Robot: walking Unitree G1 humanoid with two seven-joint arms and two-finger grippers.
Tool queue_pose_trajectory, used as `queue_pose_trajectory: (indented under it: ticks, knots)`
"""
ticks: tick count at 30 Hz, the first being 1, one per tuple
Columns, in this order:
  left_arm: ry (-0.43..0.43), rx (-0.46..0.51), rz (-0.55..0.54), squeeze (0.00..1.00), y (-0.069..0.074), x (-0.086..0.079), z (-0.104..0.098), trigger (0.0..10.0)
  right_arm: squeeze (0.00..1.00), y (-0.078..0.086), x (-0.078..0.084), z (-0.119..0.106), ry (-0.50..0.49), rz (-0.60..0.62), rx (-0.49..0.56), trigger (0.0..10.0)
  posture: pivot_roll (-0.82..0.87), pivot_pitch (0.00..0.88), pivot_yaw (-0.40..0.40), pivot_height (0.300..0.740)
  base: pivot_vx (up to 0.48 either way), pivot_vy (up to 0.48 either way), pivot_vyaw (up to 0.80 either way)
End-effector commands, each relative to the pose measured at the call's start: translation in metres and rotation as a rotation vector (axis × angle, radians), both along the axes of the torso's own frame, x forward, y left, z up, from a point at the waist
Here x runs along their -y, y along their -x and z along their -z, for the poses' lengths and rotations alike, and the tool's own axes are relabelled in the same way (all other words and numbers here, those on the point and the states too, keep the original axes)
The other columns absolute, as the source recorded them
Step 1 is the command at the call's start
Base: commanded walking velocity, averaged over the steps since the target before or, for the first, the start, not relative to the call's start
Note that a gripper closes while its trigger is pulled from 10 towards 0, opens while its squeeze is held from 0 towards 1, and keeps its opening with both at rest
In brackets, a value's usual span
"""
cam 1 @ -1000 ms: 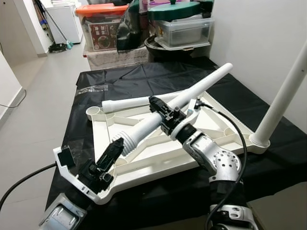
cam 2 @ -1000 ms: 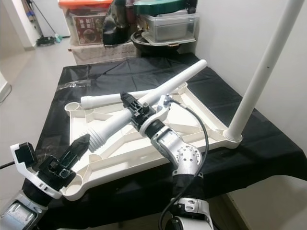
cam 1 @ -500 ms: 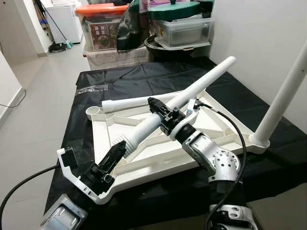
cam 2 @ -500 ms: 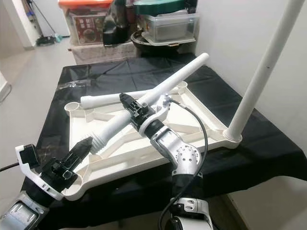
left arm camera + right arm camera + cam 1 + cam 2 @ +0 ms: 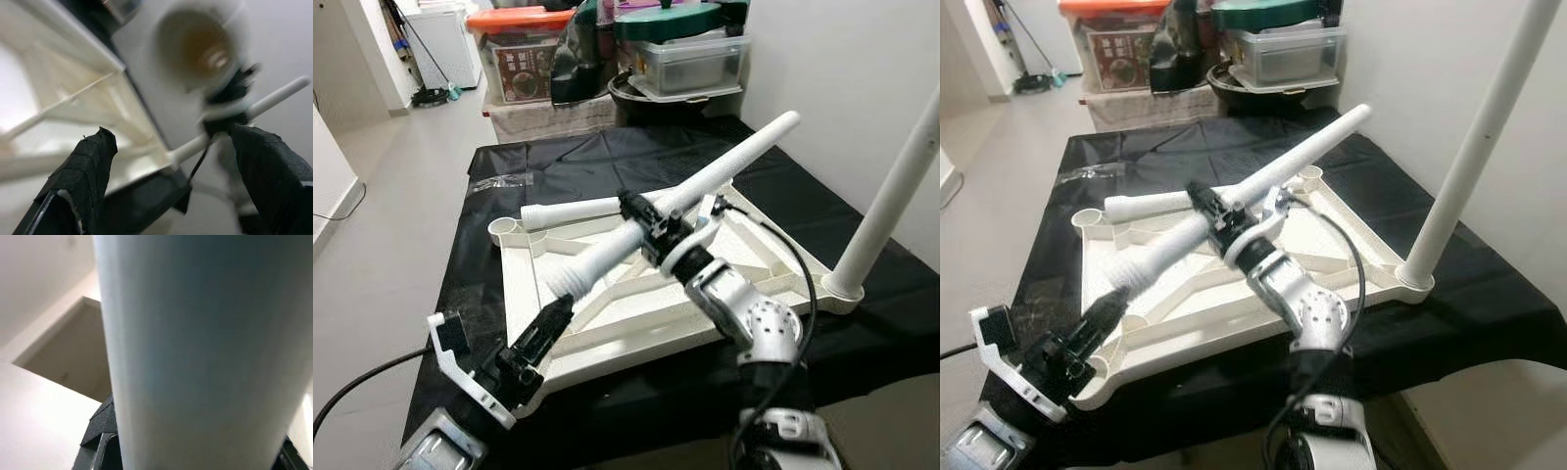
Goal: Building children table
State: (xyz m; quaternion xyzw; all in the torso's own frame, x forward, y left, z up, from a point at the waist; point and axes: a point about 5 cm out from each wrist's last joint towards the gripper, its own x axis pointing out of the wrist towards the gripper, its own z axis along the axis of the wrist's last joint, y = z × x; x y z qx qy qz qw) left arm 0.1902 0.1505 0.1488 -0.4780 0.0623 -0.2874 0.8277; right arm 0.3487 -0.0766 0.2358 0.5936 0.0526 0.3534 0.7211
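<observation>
Right gripper point(image 5: 649, 223) clamped round a white table leg point(image 5: 705, 181), gripping it approx mid-shaft, leg held slanted in the air over the upside-down white tabletop point(image 5: 636, 294), which lies flat on the black-covered work table point(image 5: 509, 162). Ribbed threaded end point(image 5: 566, 282) of the leg points down twd the robot's near-left, hovering above the tabletop's ribs, not touching anything I can see. Left gripper point(image 5: 540, 334) sits low by the near-left corner of the tabletop, fingers spread apart and holding nothing; from the left wrist view the leg's hollow end point(image 5: 203, 46) is right ahead between those fingers point(image 5: 88, 161). One leg already stands upright in the right corner socket point(image 5: 842, 286), another lies loose point(image 5: 578, 209) along the far edge, far-left socket point(image 5: 506, 230) open. My read: step in hand is getting this leg's ribbed end into a corner socket, prob the near-left one by the left gripper. To do it well, I'd say: bring the shaft twd vertical first, since at this slant the threads would cross or jam; centre the end over the socket before lowering; use the free gripper to brace the tabletop rim so it won't skid on the slick black sheet; then turn w/ light downward push. Watch the cable point(image 5: 798, 264) looping by the right wrist, could snag on the leg.
</observation>
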Motion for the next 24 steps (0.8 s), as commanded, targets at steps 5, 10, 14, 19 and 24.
queue_pose_trajectory:
  ticks: [5, 10, 14, 19, 24]
  knots:
    - [-0.098, -0.101, -0.022, 0.00, 0.007, 0.003, 0.022, 10.0, 0.00, -0.015, 0.013, -0.021, -0.032, 0.095, 0.048, 0.0, 0.03, 0.000, 0.006, 0.740, 0.000, 0.000, 0.00]
    - [-0.224, -0.123, -0.071, 0.00, 0.004, 0.007, 0.027, 10.0, 0.00, -0.020, 0.016, -0.019, 0.362, 0.273, 0.186, 10.0, 0.03, 0.000, 0.006, 0.740, 0.000, 0.000, 0.00]
    - [-0.329, -0.104, -0.108, 0.00, 0.002, 0.012, 0.025, 10.0, 0.00, -0.013, 0.012, -0.016, 0.673, 0.379, 0.380, 10.0, 0.03, 0.000, 0.006, 0.740, 0.000, 0.000, 0.00]
    - [-0.486, -0.066, -0.178, 0.00, -0.002, 0.018, 0.024, 10.0, 0.00, -0.002, 0.007, -0.009, 0.788, 0.401, 0.501, 10.0, 0.03, 0.000, 0.005, 0.740, 0.000, 0.000, 0.42]
    - [-0.659, -0.019, -0.244, 0.00, -0.007, 0.021, 0.023, 10.0, 0.00, -0.001, 0.002, -0.011, 0.772, 0.391, 0.527, 10.0, 0.03, 0.000, 0.005, 0.740, 0.000, 0.000, 0.80]
